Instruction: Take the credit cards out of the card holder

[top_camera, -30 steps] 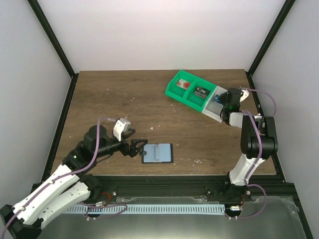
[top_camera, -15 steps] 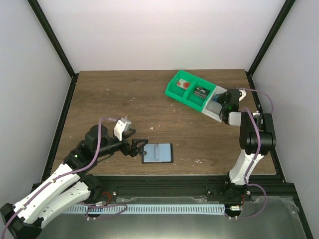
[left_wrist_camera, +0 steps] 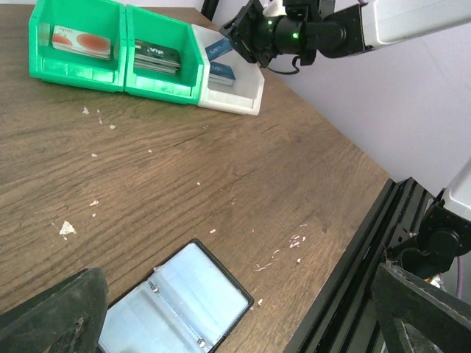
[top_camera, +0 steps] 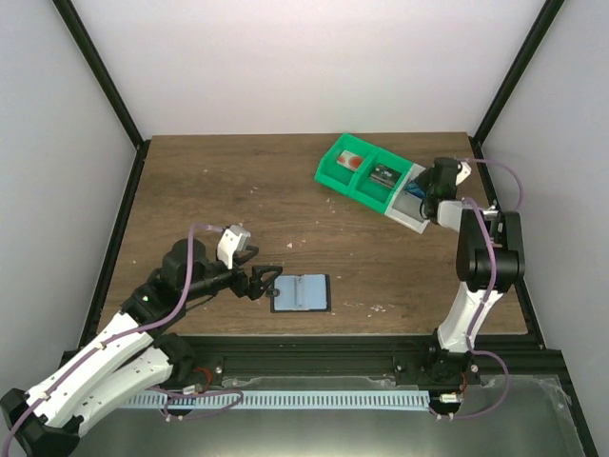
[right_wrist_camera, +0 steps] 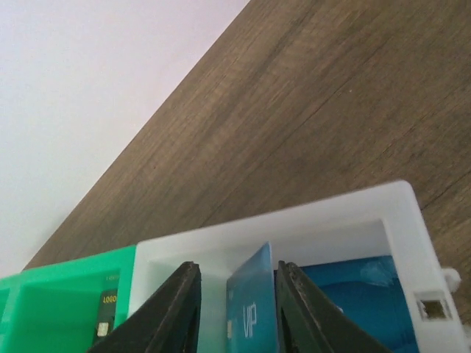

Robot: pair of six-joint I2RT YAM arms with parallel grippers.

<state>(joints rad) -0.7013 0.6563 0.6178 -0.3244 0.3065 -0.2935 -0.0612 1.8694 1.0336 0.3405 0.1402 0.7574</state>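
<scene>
The card holder [top_camera: 302, 292] lies open on the wooden table, with black edges and two pale blue-grey panels [left_wrist_camera: 176, 301]. My left gripper [top_camera: 267, 282] hovers at its left edge, open wide, its fingers [left_wrist_camera: 51, 312] framing the holder in the left wrist view. My right gripper [top_camera: 420, 194] reaches into the white bin [top_camera: 407, 211]. Its jaws [right_wrist_camera: 237, 273] stand apart around a blue card [right_wrist_camera: 250, 316] marked VIP that stands on edge between them, with a gap on the card's left side. A second blue card [right_wrist_camera: 353, 294] lies flat in that bin.
Two green bins [top_camera: 362, 171] adjoin the white bin [left_wrist_camera: 243, 95] at the back right; one holds a red-and-white card [left_wrist_camera: 81, 43], the other a dark card [left_wrist_camera: 156, 57]. The table's front edge and black rail [left_wrist_camera: 353, 257] run just in front of the card holder. White flecks dot the wood.
My right gripper's jaws have parted from shut and now stand apart around the blue card; its wrist has shifted slightly toward the back. The left arm and card holder have not moved.
</scene>
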